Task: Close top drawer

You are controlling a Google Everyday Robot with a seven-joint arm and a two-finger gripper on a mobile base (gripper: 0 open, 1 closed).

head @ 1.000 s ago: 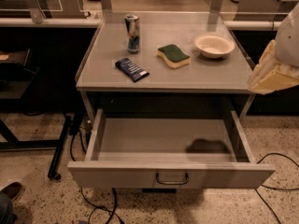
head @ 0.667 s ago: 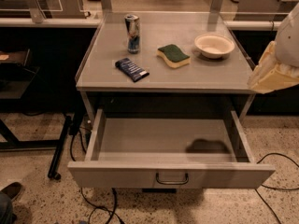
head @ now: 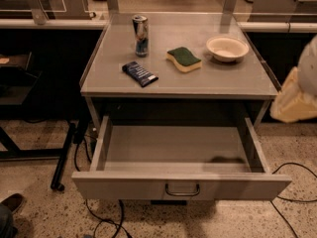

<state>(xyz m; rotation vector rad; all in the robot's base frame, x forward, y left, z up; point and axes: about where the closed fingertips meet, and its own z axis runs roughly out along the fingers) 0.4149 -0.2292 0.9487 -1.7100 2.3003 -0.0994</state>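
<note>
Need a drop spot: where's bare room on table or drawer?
Open grey-beige top drawer: tray bare. Grey tabletop: front-right free, below white bowl; crowded around silver can, dark packet, green-yellow sponge. Gripper visible; pale arm at right edge.

Dim warm light, shadow patch in top drawer (head: 124, 186), pale end effector (head: 293, 103) at right edge.

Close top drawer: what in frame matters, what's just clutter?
Job: top drawer, pulled open, with its handle; gripper, at the right edge beside the table, off the drawer.
Clutter: can, dark packet, sponge, bowl, all on the table.
</note>
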